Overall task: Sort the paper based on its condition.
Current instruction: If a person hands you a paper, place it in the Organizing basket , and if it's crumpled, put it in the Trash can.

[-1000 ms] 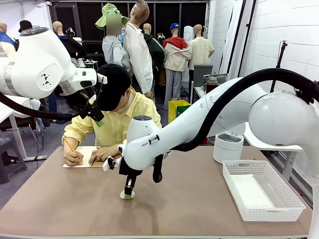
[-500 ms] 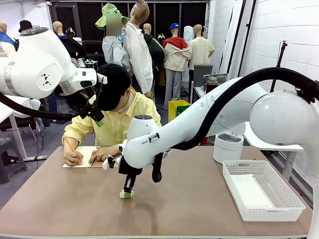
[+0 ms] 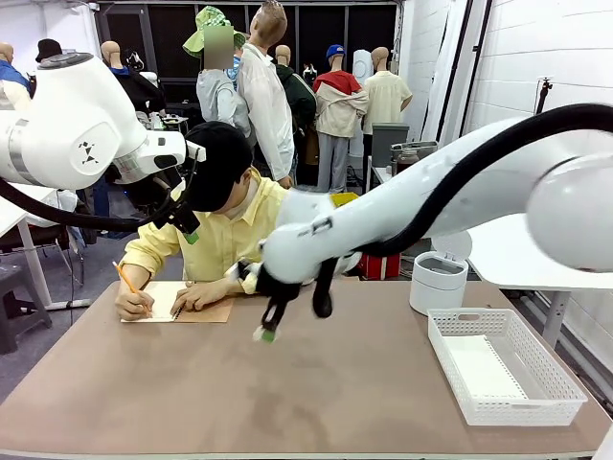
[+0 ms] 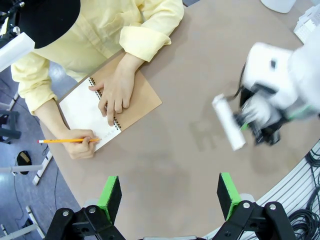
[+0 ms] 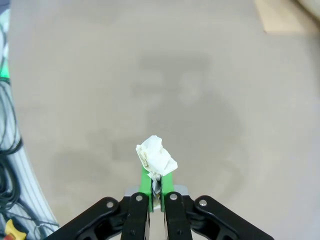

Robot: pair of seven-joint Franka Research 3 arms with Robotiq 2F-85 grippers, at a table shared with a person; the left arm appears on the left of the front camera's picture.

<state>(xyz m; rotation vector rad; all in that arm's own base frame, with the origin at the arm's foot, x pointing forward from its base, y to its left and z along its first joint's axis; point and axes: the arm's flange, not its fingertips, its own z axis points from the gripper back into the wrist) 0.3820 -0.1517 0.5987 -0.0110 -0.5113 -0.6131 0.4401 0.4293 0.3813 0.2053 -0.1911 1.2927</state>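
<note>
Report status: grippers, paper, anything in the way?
Right gripper shut on crumpled paper, held above the table. Left gripper open, empty, raised. Nothing visible blocking the way to the bin.

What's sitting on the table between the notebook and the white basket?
Nothing lies there: the front view shows bare table between notebook and basket. The right gripper hangs above it, pinching a crumpled paper.

- A white-painted brick wall [image 3: 536,57] runs along the two o'clock side.
- Dark panels [image 3: 163,34] close off the back at twelve o'clock.
- Grey floor [image 3: 96,273] shows at nine o'clock, beyond the brown tabletop [image 3: 364,402].
- A white side table [image 3: 522,273] stands at three o'clock.
- A grey bin [image 3: 388,144] sits at one o'clock.
</note>
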